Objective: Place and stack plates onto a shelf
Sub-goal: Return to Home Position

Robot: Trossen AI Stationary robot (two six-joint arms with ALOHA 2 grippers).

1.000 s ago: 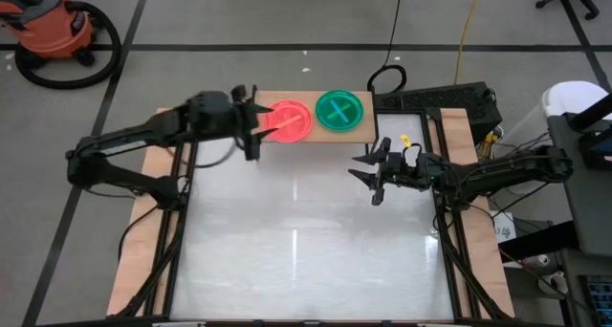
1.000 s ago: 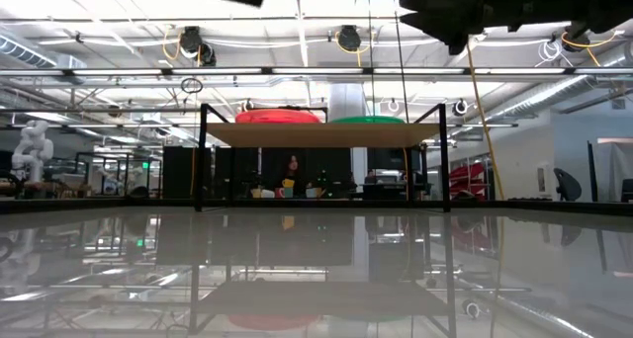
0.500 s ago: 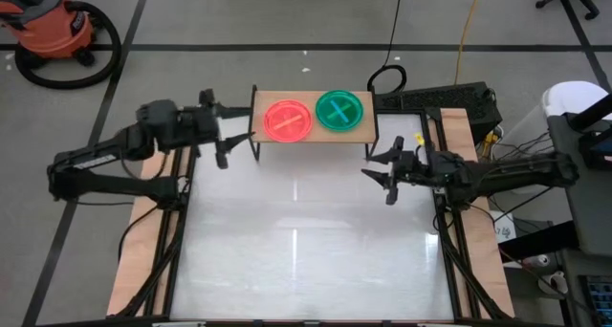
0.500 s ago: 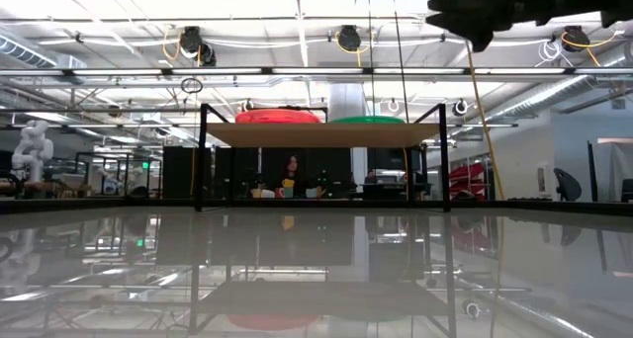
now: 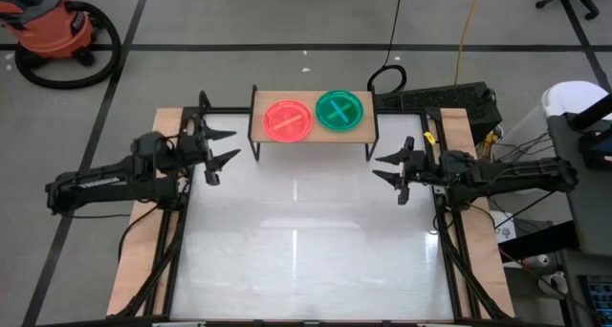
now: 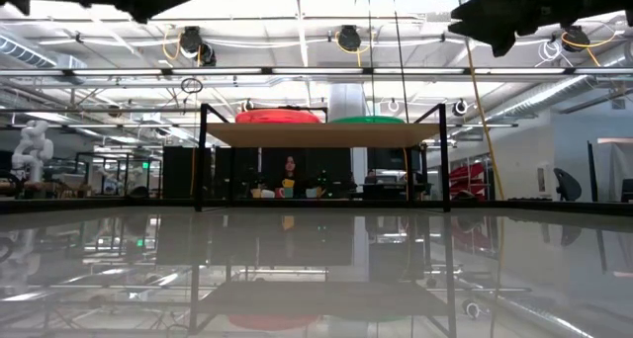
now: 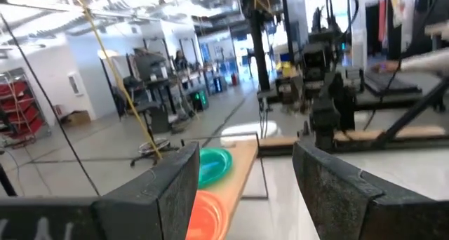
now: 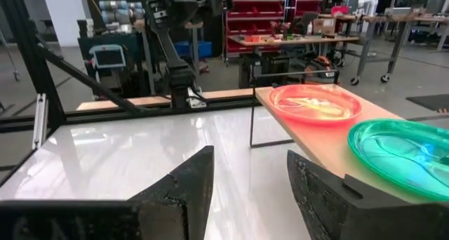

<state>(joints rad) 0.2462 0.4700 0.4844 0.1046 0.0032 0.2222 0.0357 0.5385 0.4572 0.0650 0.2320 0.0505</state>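
The shelf (image 5: 314, 126) is a light-wood board on thin black legs at the table's far edge. Two stacks of plates rest on it. The pink-topped stack (image 5: 288, 119) is on its left half and the green-topped stack (image 5: 339, 109) on its right. In the low view the pink stack (image 6: 280, 116) and the green stack (image 6: 368, 121) sit on the shelf board (image 6: 321, 133). My left gripper (image 5: 230, 145) hangs open just left of the shelf. My right gripper (image 5: 378, 166) hangs open just right of it and slightly nearer. Neither holds anything.
The white tabletop (image 5: 306, 250) stretches from the shelf to the near edge. Black frame rails run along both sides of the table. A yellow cable and black cords lie behind the shelf. Each wrist view shows the other arm (image 8: 179, 29) (image 7: 330, 107) across the table.
My left gripper has drawn back from the pink stack's left edge toward the table's left edge and stands clear of the shelf. My right gripper has moved a little toward the right edge. The two stacks have stayed in place.
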